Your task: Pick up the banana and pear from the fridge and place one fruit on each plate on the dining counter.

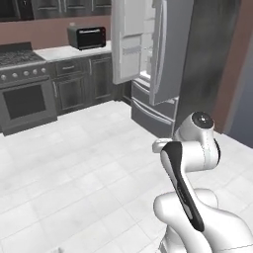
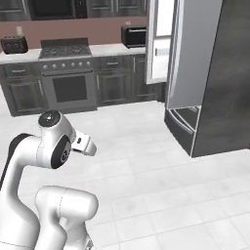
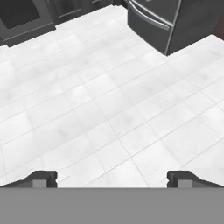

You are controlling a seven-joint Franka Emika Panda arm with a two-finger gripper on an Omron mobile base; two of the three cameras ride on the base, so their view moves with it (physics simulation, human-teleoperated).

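The fridge [image 1: 148, 54], a tall French-door unit with light-grey door interiors and dark side panels, stands at the far right of the kitchen, its upper doors swung open; in the left base view the pale inner face of one door shows moulded door bins, and wide bottom drawers [image 1: 150, 108] with long bar handles sit beneath; in the right base view the fridge [image 2: 195, 73] presents an open pale door and a dark side wall, with the lower drawer fronts at floor level; the contents of the shelves cannot be made out from either base view. The hand view catches the dark lower corner of the fridge [image 3: 166, 22] at its top right. The white tiled floor [image 1: 74, 173] lies between the robot and the appliance. The gripper [image 3: 112, 179] has its two dark fingertips [image 3: 41, 178] set wide apart with nothing between them, pointed down at bare floor, well apart from the fridge. A black range with gas burners [image 2: 66, 73] stands among dark panelled cabinets [image 2: 114, 83]; a dark toaster oven [image 1: 86, 37] rests on the marble worktop [image 1: 69, 52] beside the fridge.
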